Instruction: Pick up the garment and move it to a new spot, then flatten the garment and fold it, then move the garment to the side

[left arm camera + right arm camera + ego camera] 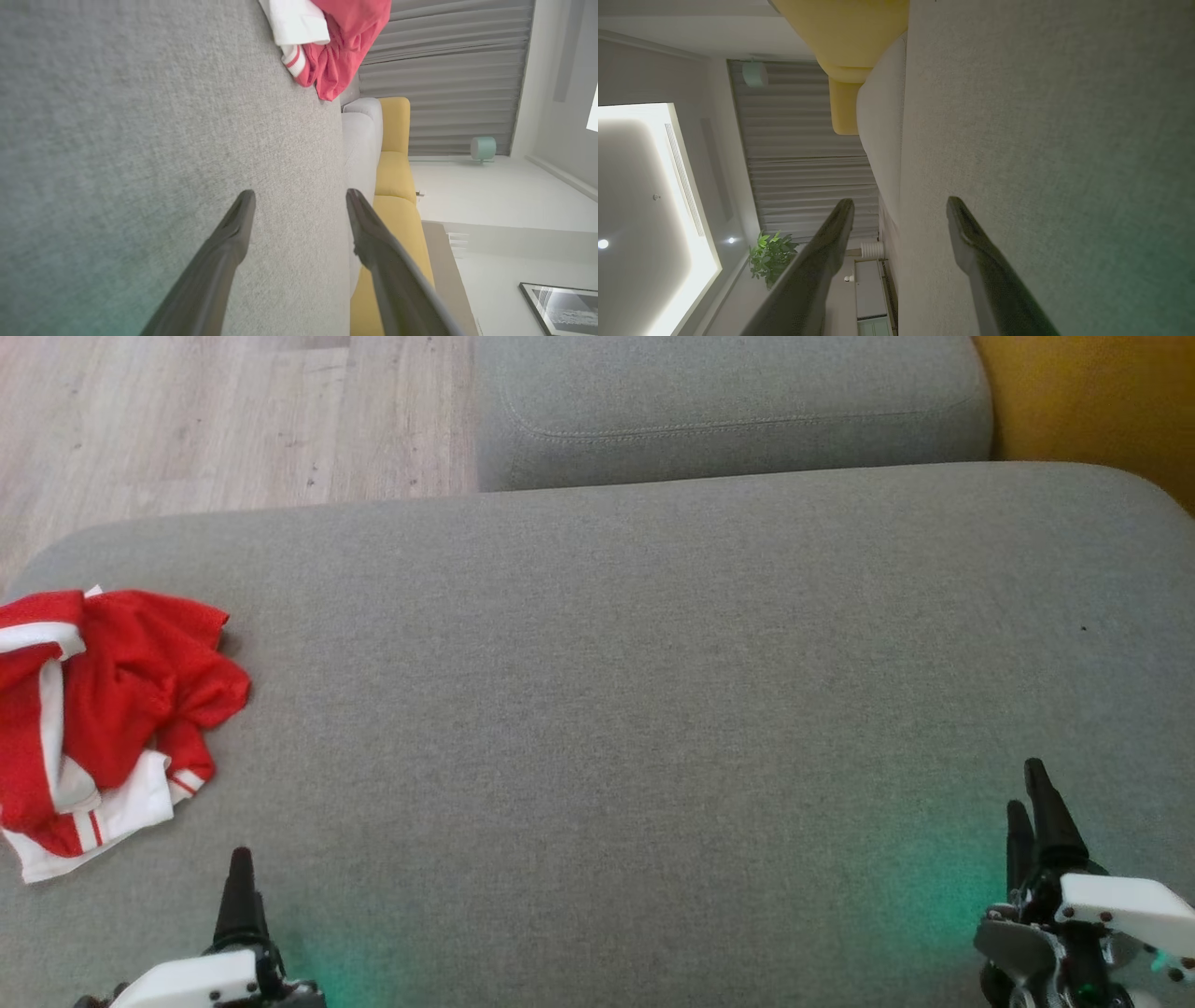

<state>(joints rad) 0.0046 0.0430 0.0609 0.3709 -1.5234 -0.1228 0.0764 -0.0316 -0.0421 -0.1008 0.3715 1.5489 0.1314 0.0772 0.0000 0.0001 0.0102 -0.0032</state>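
A crumpled red and white garment (103, 709) lies at the left edge of the grey sofa cushion (635, 691). In the left wrist view the garment (336, 42) sits at the top, well beyond the fingertips. My left gripper (241, 887) rests low at the bottom left, below and right of the garment, apart from it. Its fingers stand open (299, 196) with nothing between them. My right gripper (1036, 812) is at the bottom right, far from the garment. It is open too (901, 205), holding nothing above bare cushion.
A second grey cushion (728, 411) lies behind the main one. Wooden floor (224, 420) shows at the top left, and a yellow seat (1102, 401) at the top right. Curtains (444, 93) hang in the background of the wrist views.
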